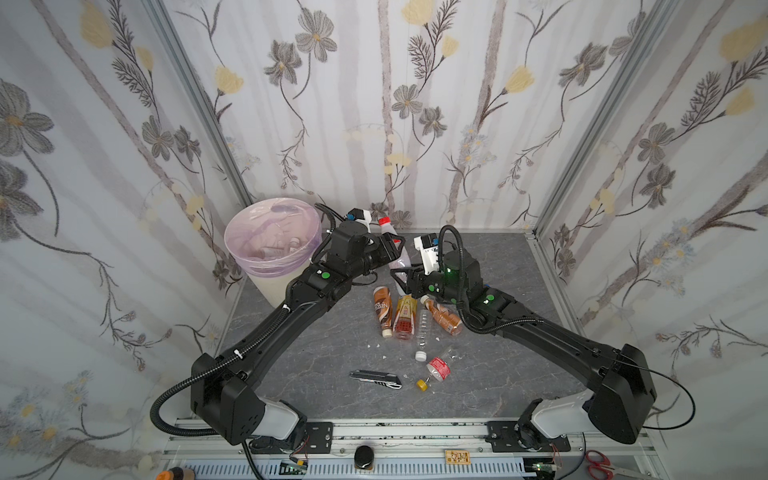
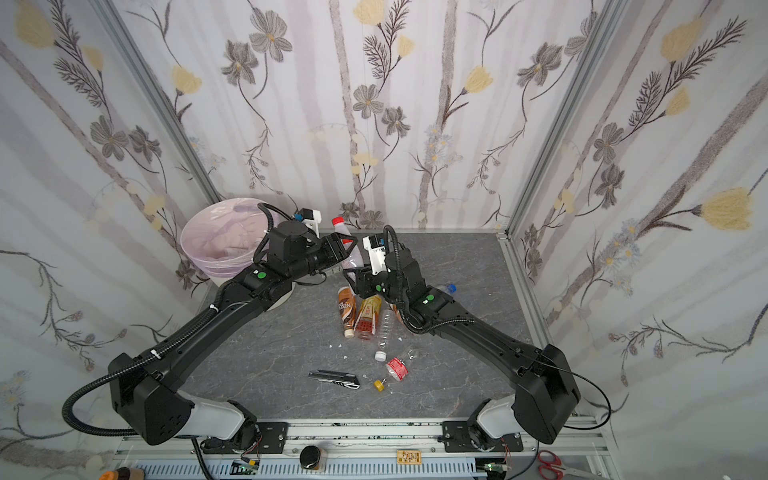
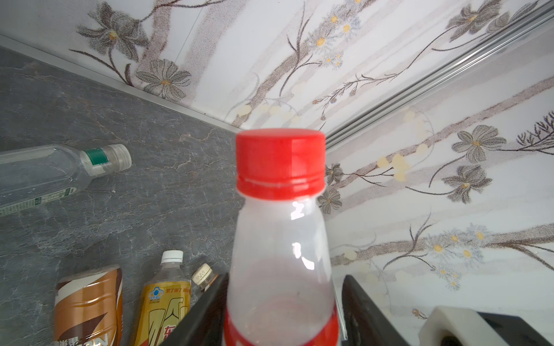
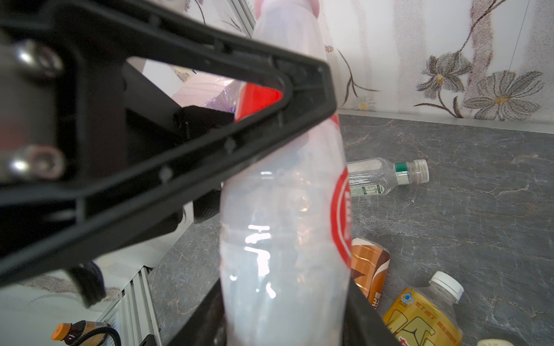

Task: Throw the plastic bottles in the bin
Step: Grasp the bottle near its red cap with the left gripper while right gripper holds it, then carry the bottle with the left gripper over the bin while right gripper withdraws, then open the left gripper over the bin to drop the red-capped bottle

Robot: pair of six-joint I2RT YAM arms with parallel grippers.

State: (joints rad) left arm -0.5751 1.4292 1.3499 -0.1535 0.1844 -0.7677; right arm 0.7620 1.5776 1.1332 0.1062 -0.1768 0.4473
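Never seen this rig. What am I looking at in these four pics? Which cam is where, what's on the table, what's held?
Two black robot arms are bolted along the front of a grey table, each ending in a two-fingered hand. Two pictures come from one stereo camera overhead, so they nearly match. The other two come from a camera on each wrist, looking along the fingers. On the table lie several bottles and a utility knife. The lined bin stands at the far left. The right hand grips a red-capped bottle low down. The fingers of the left hand flank it higher up, though whether they grip is unclear.
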